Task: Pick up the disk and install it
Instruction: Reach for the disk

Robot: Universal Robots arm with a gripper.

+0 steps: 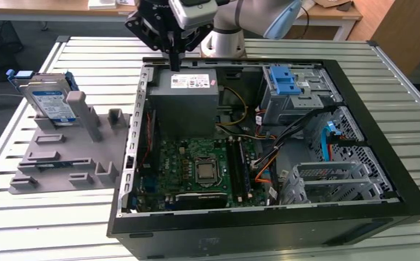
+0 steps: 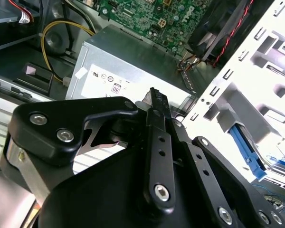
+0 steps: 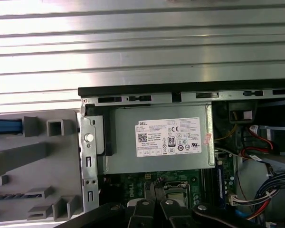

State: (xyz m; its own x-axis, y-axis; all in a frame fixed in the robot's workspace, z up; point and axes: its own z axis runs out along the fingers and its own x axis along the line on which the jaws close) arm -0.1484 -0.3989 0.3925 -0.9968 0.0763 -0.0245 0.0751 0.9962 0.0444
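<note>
**Slatted tabletop, two loads**

I see a tabletop of pale metal slats. An open black computer case lies on its side across the middle, reaching toward the edge on the exterior view's right. Just beside it, toward the edge on the exterior view's left, a grey moulded fixture plate lies flat. The arm's base stands at the far edge.

White sticker with certification marks, barcode on power supply; white-and-blue label on disk.
</note>
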